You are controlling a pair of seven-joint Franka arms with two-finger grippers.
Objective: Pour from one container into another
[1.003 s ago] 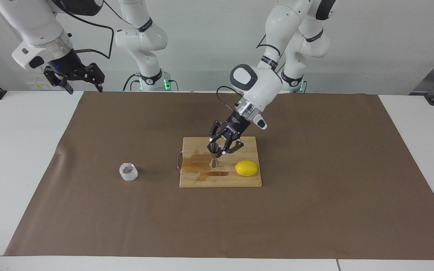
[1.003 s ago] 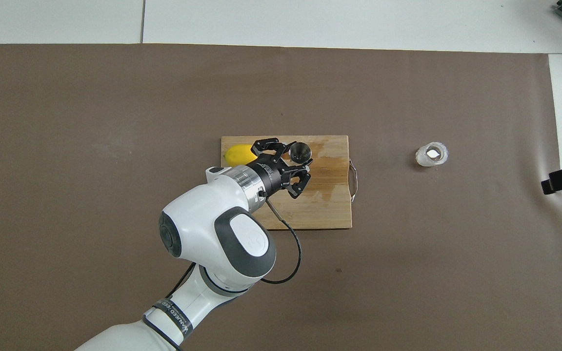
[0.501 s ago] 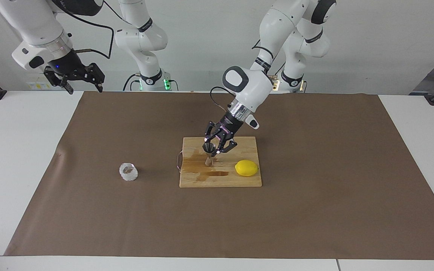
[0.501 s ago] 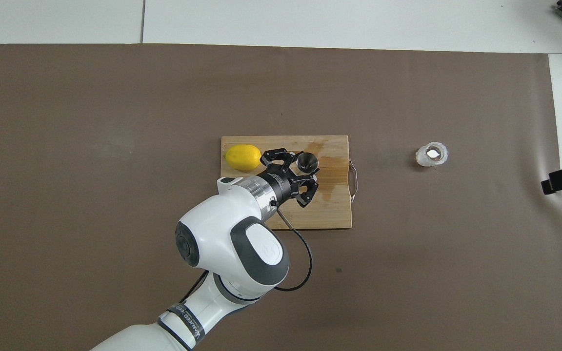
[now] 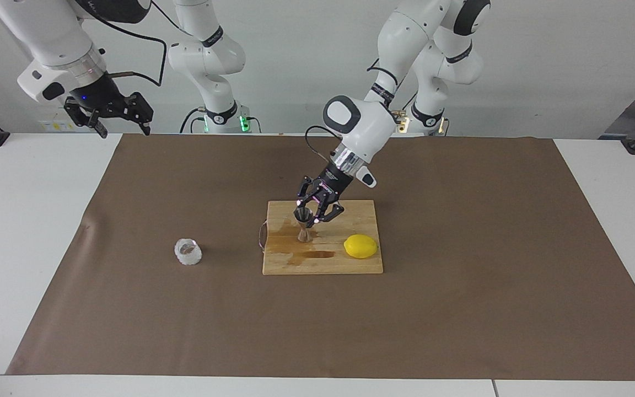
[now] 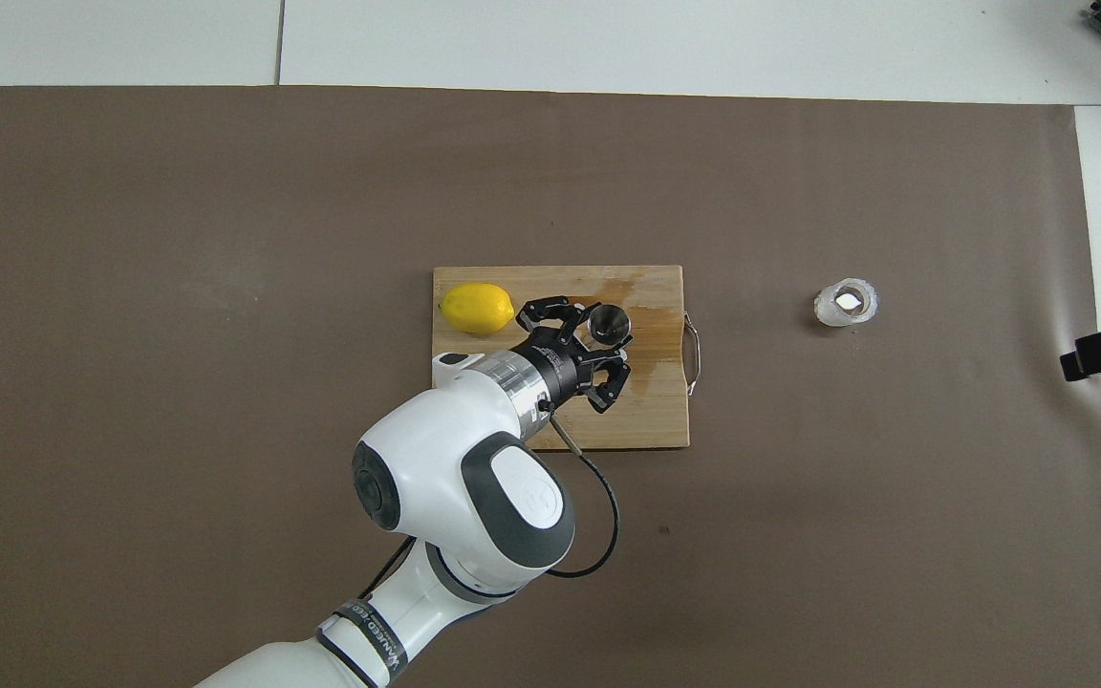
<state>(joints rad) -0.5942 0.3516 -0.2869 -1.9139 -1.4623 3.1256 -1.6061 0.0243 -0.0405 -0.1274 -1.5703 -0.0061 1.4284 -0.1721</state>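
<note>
A small steel jigger (image 5: 304, 225) (image 6: 607, 322) stands upright over the wooden cutting board (image 5: 361, 266) (image 6: 651, 420), beside the lemon. My left gripper (image 5: 308, 219) (image 6: 598, 337) is shut on the jigger's upper cone, reaching down at a slant. Whether the jigger's base touches the board I cannot tell. The bumpy clear glass cup (image 5: 188, 252) (image 6: 846, 303) stands alone on the brown mat, off the board toward the right arm's end. My right gripper (image 5: 122, 122) waits open and raised above the table's edge at that end.
A yellow lemon (image 5: 360, 246) (image 6: 477, 308) lies on the board toward the left arm's end. Dark wet stains (image 5: 290, 243) mark the board around the jigger. A metal handle (image 6: 693, 355) sticks out from the board's end facing the cup.
The left gripper has carried the jigger a short way along the board, away from the lemon and toward the cup. The right arm has not moved.
</note>
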